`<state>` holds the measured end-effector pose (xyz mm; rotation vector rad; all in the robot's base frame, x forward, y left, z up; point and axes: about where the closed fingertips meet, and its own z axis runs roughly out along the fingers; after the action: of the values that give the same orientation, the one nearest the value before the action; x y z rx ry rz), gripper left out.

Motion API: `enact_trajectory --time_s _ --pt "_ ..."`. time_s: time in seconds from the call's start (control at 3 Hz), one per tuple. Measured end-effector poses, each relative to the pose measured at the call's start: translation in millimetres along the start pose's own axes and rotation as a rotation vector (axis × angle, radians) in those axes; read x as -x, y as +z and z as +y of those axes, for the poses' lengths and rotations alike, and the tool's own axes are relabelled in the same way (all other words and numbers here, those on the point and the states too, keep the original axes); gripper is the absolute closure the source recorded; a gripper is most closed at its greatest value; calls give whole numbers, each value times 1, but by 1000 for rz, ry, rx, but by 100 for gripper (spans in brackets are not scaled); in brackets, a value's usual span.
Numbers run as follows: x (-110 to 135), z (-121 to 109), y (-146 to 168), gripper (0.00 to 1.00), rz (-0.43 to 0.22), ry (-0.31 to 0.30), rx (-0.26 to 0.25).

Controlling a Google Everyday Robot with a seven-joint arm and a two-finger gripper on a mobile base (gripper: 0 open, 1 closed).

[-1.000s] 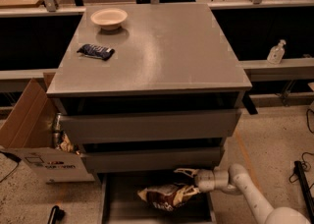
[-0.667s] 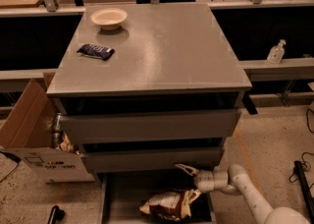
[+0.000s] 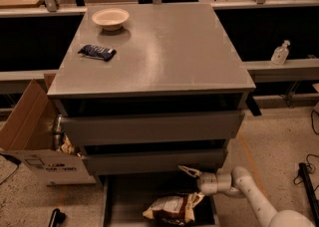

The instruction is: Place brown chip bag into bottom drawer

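Observation:
The brown chip bag lies in the bottom drawer, which is pulled open at the foot of the grey cabinet. The bag is dark brown and cream, crinkled, and rests toward the drawer's right front. My gripper hangs at the drawer's right side, just above and right of the bag, below the middle drawer. Its fingers are spread apart, one pointing up and left. It holds nothing.
A cream bowl and a small dark blue wrapped bar sit on the cabinet top. An open cardboard box stands left of the cabinet. A sanitizer bottle sits on the right ledge. Cables lie on the floor.
The bag was held above the drawer earlier. It has dropped and now lies in the drawer, and the gripper has let go of it and stays above it.

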<state>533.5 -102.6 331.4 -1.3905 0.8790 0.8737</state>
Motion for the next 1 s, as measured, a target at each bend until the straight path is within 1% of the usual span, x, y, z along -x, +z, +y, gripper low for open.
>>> enact_trajectory --time_s 0.33,0.67,1.0 --pt "0 0 0 24 0 0 0" --pt "18 22 -19 20 21 -59 -13" --pt "63 65 -60 0 55 -199 -41"
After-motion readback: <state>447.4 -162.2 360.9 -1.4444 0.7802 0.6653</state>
